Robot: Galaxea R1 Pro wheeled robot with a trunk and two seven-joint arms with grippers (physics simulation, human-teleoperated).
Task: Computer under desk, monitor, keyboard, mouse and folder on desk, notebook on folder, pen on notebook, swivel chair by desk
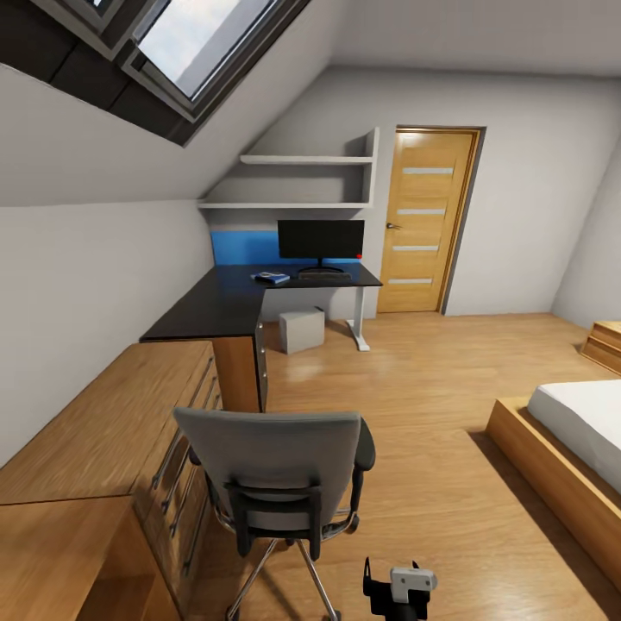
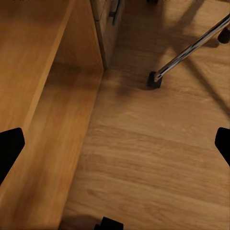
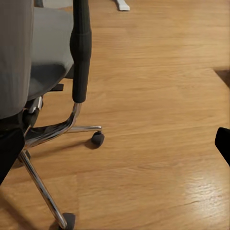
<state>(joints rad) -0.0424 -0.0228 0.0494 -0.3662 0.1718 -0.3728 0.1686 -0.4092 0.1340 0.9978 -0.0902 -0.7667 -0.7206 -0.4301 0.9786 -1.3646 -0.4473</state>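
Now, you are facing swivel chair [image 1: 276, 466] from behind, well apart from desk [image 1: 250, 297]. Monitor [image 1: 321, 240], keyboard [image 1: 324, 276], folder [image 1: 271, 278] are sitting on desk, computer [image 1: 301, 329] underneath. Chair is awaiting moving. Both grippers are hanging wide open, holding nothing.

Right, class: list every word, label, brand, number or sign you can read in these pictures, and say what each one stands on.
None can be read.
The monitor has a blank black screen.
The keyboard is too small for key legends.
The folder shows no legible label.
The door carries no sign.
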